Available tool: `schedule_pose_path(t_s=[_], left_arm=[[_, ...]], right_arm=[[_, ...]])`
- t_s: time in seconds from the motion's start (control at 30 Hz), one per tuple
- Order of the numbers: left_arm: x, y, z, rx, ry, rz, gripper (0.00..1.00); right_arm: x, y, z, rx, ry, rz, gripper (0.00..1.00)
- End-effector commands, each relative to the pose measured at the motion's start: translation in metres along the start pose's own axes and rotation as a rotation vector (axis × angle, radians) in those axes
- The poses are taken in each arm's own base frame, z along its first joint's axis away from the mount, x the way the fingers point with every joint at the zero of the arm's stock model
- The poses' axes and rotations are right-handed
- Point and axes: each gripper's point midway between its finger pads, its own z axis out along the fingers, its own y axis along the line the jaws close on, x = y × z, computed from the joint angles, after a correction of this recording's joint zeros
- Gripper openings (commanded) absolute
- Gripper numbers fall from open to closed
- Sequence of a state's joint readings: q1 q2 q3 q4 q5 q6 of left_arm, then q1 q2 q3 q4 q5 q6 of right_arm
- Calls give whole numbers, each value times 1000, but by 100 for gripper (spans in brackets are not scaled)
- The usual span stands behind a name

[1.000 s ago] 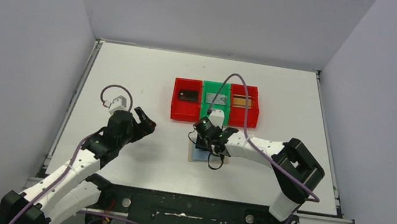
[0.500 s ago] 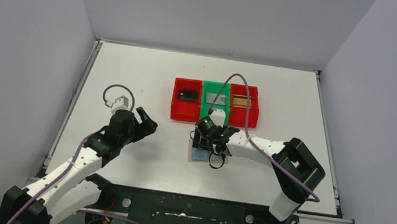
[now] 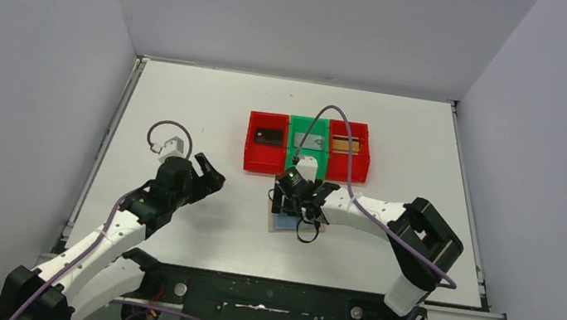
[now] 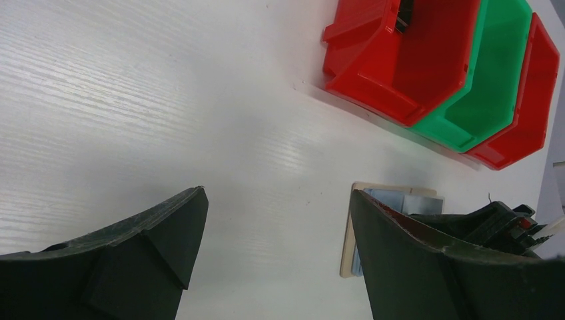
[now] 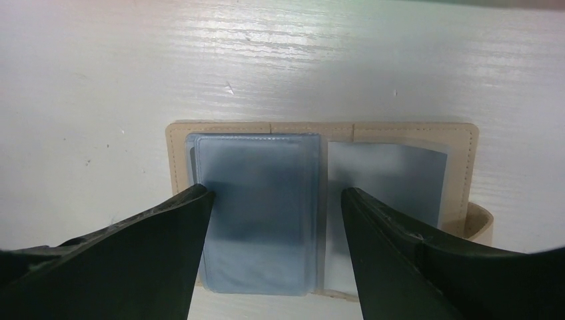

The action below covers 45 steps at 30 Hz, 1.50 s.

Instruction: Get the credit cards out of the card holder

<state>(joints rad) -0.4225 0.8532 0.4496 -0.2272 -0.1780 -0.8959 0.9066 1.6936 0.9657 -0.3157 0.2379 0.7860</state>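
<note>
- Care w/ depth: right gripper (image 5: pixel 276 195) should be nipping one sleeve edge, not the whole stack.
- Card holder (image 5: pixel 320 128) is lying open mid-worktop, just nearside of bins (image 3: pixel 263 164).
- Its wrist is pointing down, jaws spread over sleeves (image 5: pixel 256 200); left gripper (image 4: pixel 276 195) is hovering released, left of centre.

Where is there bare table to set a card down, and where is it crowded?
Free: between the left gripper and the bins; also behind the bins. Crowded: where the right gripper hangs over the card holder.
</note>
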Motion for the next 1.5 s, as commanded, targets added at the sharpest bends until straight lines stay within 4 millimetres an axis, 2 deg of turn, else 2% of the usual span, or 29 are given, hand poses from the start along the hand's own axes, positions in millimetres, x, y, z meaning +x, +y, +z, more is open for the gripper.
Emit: schedule_pose_path(t_s=[0.0, 0.27, 0.5, 0.7, 0.83, 0.97, 1.2, 1.33, 1.47], left_arm=[[-19, -21, -3, 70, -57, -6, 79], [-18, -21, -2, 73, -51, -5, 79], [-18, -21, -3, 73, -54, -9, 79], [-17, -21, -2, 71, -51, -7, 79], [-17, -21, -1, 72, -46, -6, 79], [-16, -21, -1, 71, -45, -6, 79], [-15, -24, -1, 88, -37, 1, 79], [-12, -31, 1, 117, -14, 17, 79], [-8, -45, 3, 184, 22, 53, 79]], right_arm=[[-22, 20, -11, -54, -65, -5, 73], [-20, 27, -11, -86, -59, -33, 75], [-13, 21, -2, -31, -24, -50, 74], [-11, 15, 1, 3, -20, -51, 67], [-11, 17, 0, -9, -20, -49, 59], [-16, 25, -2, -81, -24, -16, 56], [-24, 24, -7, -213, -25, 99, 48], [-25, 17, -6, -208, -19, 127, 47], [-30, 20, -10, -280, -19, 174, 47]])
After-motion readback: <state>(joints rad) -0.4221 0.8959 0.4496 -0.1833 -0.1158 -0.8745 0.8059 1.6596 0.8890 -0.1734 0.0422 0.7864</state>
